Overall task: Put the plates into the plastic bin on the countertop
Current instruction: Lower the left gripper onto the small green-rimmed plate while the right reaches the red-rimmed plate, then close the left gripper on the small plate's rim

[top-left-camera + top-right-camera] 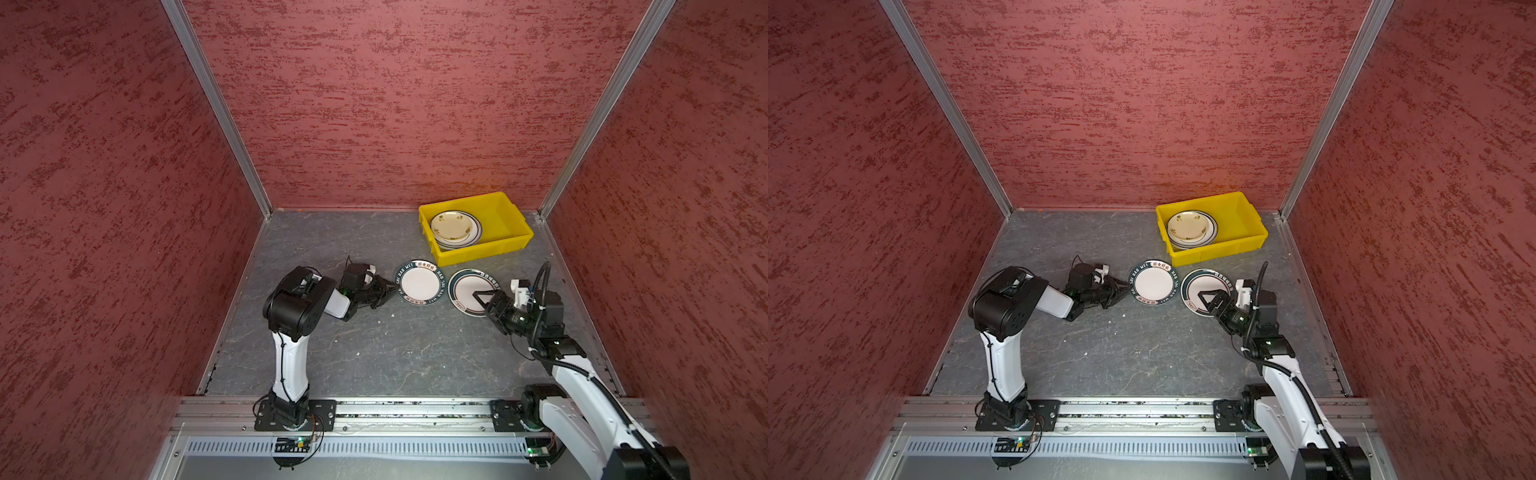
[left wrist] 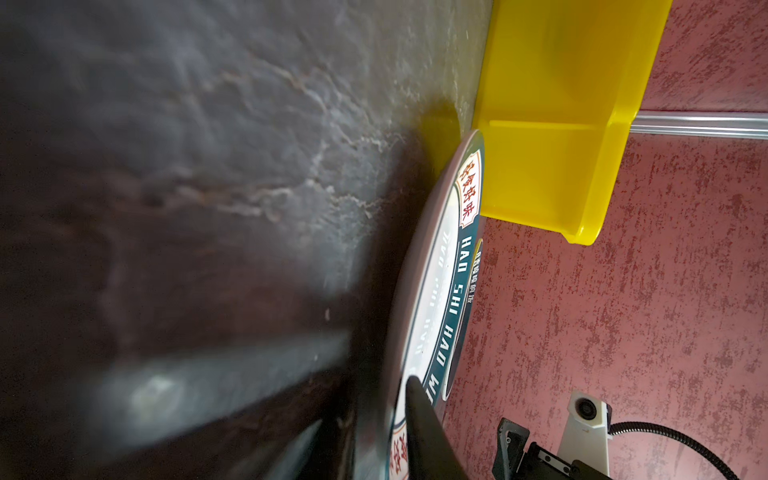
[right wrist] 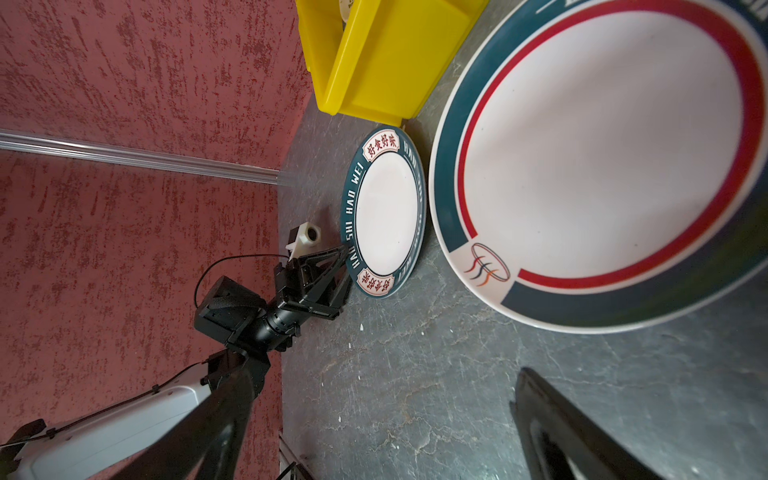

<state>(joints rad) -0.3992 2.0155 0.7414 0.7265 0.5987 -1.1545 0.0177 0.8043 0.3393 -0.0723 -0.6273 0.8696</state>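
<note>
Now: left gripper [image 1: 390,291] pinches lettered plate [image 1: 419,282] by its rim; right gripper [image 1: 480,300] gapes wide over red-ringed plate [image 1: 465,286]. Next, likely: lift level, carry to bin [image 1: 478,253], far right corner of countertop [image 1: 374,353].

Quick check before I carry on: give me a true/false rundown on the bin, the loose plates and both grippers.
1. The yellow bin holds a stack of plates. True.
2. The lettered plate and the red-ringed plate lie on the countertop, outside the bin. True.
3. The right gripper is shut on the red-ringed plate. False: its jaws stand open at that plate's near edge, holding nothing.
4. The left gripper is at the bin's rim. False: it is at the lettered plate's edge.
5. The top plate in the bin is dark blue. False: it is cream with small prints.
</note>
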